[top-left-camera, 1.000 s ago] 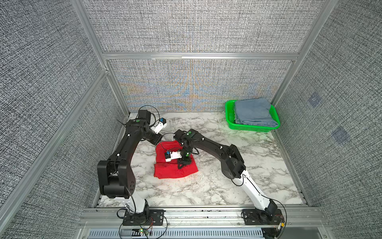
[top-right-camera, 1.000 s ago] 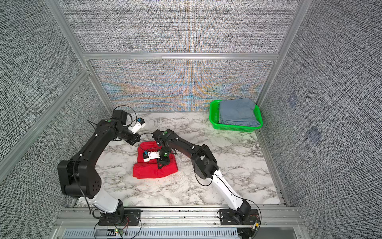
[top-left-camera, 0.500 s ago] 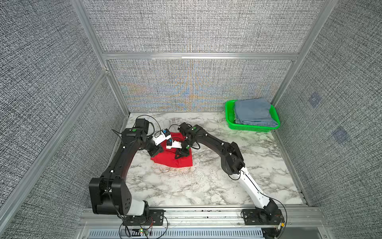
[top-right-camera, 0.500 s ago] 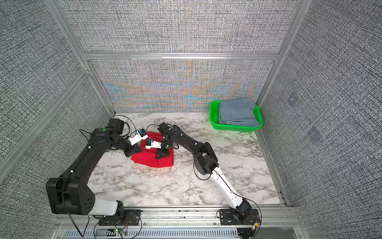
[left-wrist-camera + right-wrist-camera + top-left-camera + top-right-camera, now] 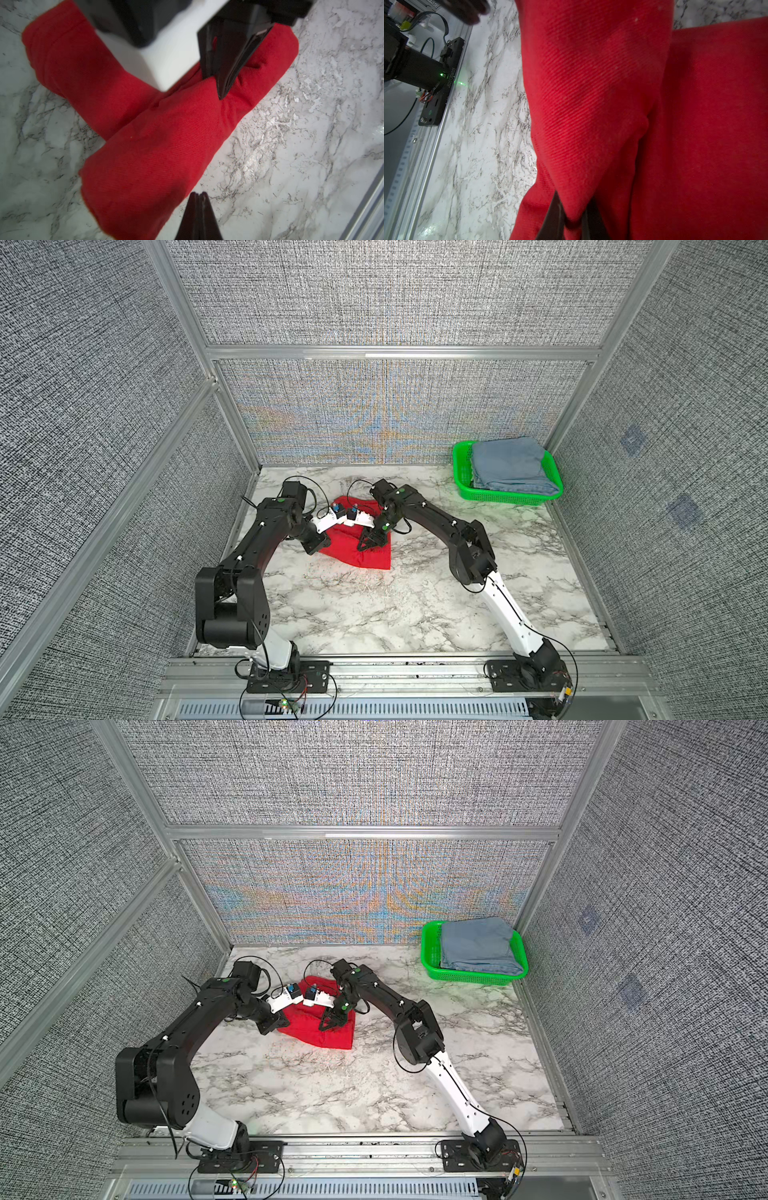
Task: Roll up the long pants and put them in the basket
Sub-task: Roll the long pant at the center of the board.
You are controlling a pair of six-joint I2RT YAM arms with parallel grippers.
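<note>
The long pants [image 5: 368, 558] are bunched into a chunky red bundle on the table [image 5: 415, 614], left of centre and toward the far side. The bundle's longer side runs far-to-near, drifting right as it comes near. From the left wrist camera it reads as two fat padded tubes meeting in a rough T, so I'd call it partly rolled, not a tidy roll yet.

The bit that matters: the right fingers [image 5: 553, 220] are narrow and pinching a raised fold of red cloth on the right half of the bundle, and you can see it tenting up into them. The left fingers [image 5: 192, 214] are pressed together with nothing between them, right at the bundle's left edge, so the cloth lies to their right. Can't tell if they actually touch it. So the right arm has the grip and the left is the free one beside it.

The cloth is soft twill with fine diagonal ribs and a bit of fuzz, thick where it's doubled. I'd expect it to sag rather than hold a crease. The table is a glossy white marble pattern with grey veins, probably slippery. A green plastic mesh basket [image 5: 511, 498] holding a folded blue-grey garment [image 5: 509, 464] sits far right, well apart.
</note>
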